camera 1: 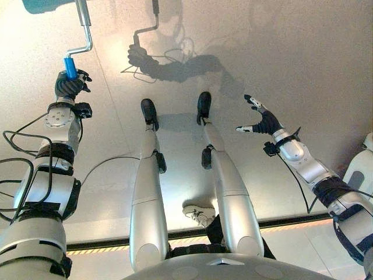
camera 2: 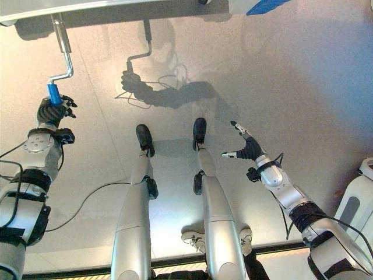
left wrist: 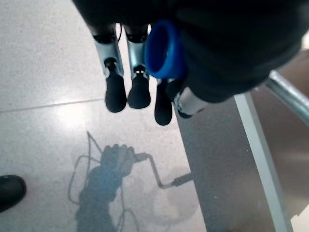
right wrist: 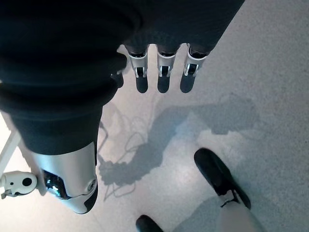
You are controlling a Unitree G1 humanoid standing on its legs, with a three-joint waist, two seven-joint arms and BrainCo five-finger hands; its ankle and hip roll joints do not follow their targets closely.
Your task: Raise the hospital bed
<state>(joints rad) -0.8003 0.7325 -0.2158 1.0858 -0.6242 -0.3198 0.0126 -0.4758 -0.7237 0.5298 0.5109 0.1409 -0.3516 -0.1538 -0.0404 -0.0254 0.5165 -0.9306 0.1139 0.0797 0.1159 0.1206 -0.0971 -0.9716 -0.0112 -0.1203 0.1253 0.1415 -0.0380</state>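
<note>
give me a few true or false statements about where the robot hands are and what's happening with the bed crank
1. The left robot hand is curled round the blue grip of the crank handle. True.
2. The right robot hand is holding the crank too. False: it hangs over the bare floor, away from the crank, holding nothing.
3. The right robot hand's fingers are spread and relaxed. True.
4. The crank's shaft is blue all along. False: only the grip is blue; the bent shaft is silver metal.
5. The crank runs up to the bed frame at the top of the head views. True.
</note>
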